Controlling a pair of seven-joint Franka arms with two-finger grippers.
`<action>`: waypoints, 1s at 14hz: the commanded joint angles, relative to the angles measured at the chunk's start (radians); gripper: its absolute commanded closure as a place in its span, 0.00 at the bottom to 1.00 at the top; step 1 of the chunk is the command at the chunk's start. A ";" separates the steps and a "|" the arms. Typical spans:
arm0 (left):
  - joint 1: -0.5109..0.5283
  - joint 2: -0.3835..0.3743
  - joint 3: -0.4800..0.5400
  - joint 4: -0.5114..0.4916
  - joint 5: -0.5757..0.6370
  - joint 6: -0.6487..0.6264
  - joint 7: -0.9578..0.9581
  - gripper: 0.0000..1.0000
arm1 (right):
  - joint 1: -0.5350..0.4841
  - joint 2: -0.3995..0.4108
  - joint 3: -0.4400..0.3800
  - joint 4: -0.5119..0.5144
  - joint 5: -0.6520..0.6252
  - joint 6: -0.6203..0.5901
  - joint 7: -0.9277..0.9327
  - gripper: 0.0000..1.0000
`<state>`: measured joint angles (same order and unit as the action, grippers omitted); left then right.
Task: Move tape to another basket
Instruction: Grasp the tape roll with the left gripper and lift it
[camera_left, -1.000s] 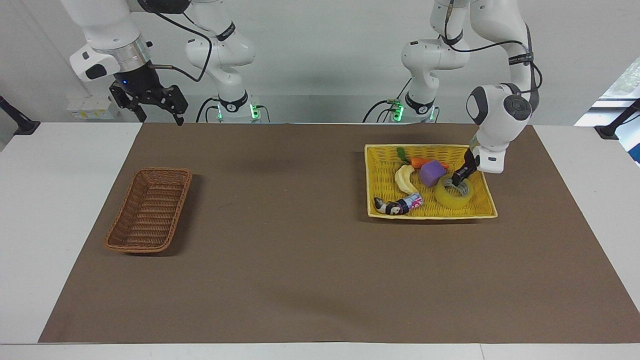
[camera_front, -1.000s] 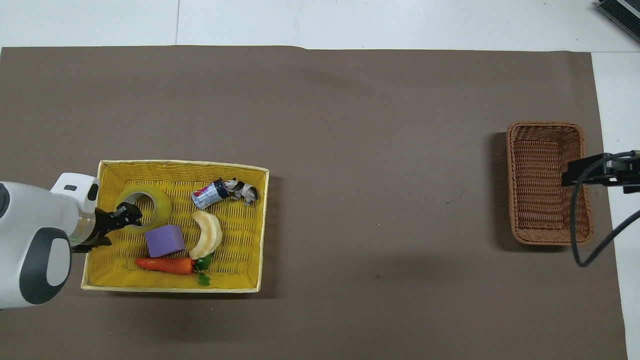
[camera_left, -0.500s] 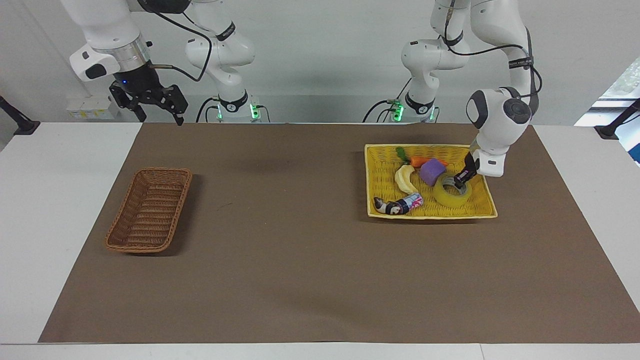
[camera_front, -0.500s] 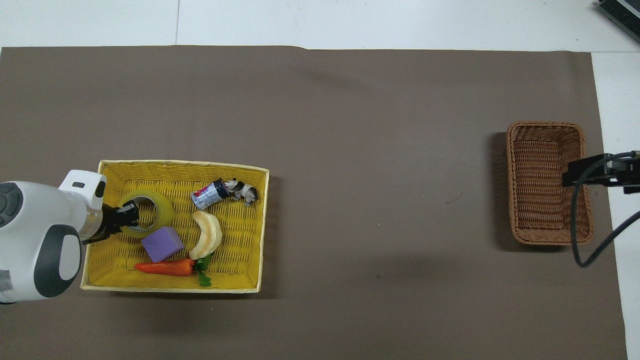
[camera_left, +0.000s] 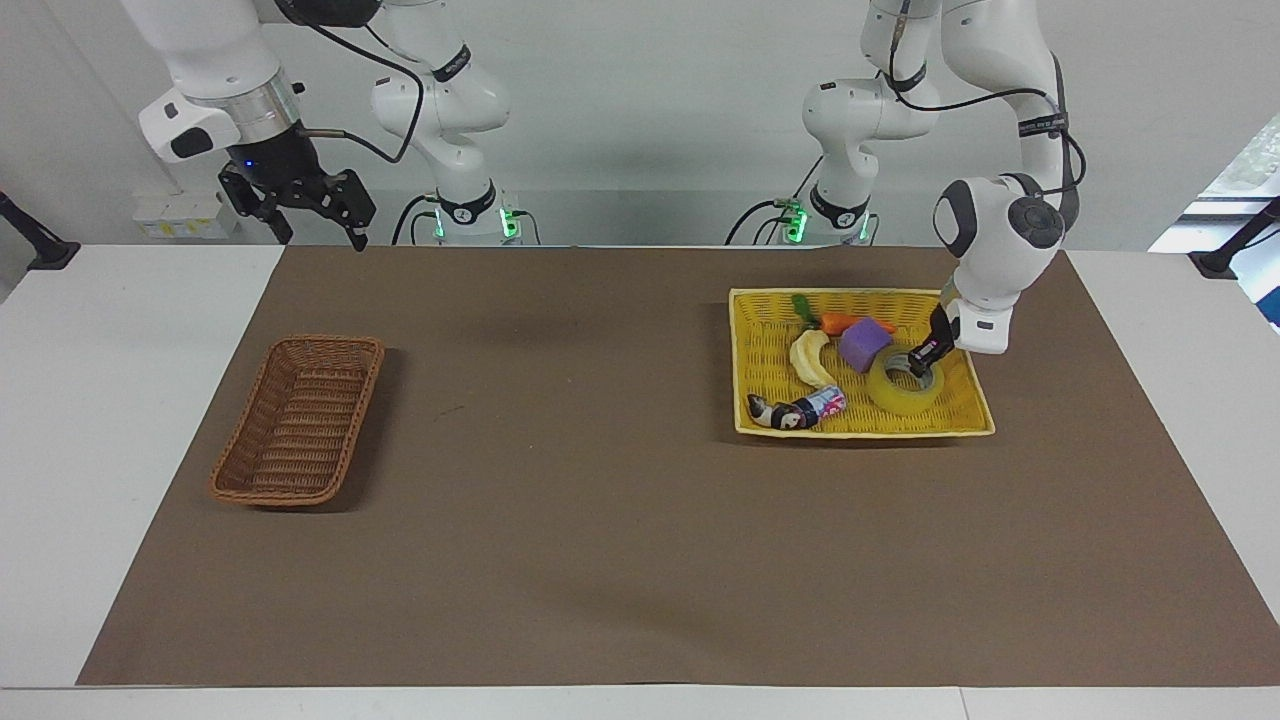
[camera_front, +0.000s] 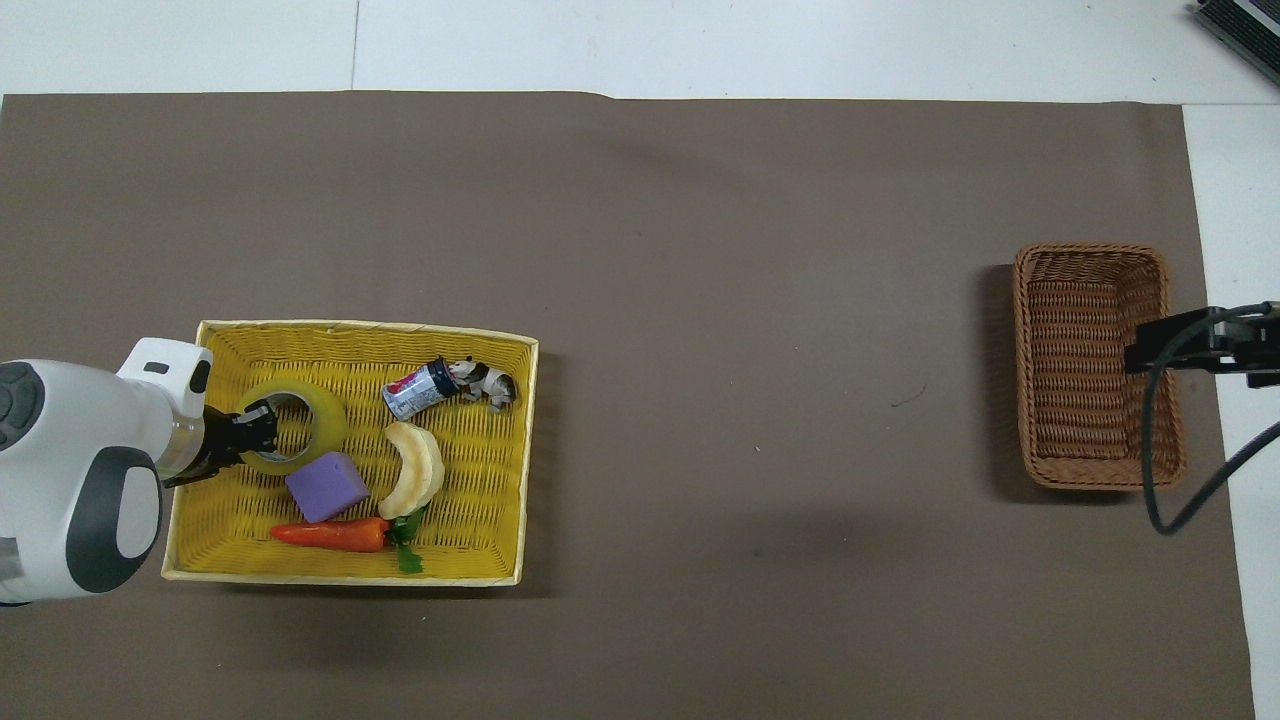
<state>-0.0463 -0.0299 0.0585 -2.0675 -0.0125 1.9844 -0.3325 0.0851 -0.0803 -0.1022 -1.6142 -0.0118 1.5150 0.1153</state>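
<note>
Left gripper (camera_left: 919, 362) has clamped the tape (camera_left: 905, 385) and tilted it; right gripper (camera_left: 318, 215) waits open

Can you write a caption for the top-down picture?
Left gripper shut on the tape in the yellow basket.

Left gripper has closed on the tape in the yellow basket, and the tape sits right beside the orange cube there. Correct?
One detail is off: the cube beside the tape is purple, not orange; the orange thing is the carrot. The overhead view shows it. The rest holds: the left gripper has closed on the tape's rim in the yellow basket.
</note>
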 joint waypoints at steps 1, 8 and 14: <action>0.003 0.028 0.003 0.146 0.012 -0.091 0.062 1.00 | -0.004 -0.024 0.002 -0.024 0.018 -0.009 0.001 0.00; 0.005 -0.010 0.007 0.306 0.011 -0.284 0.372 1.00 | 0.066 -0.009 0.024 -0.082 0.036 0.161 -0.121 0.00; -0.015 -0.022 -0.028 0.346 -0.006 -0.395 0.441 1.00 | 0.166 0.053 0.032 -0.118 0.542 0.356 0.034 0.00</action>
<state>-0.0485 -0.0495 0.0392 -1.7312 -0.0137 1.6257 0.0939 0.2308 -0.0330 -0.0700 -1.7246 0.3874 1.8378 0.0624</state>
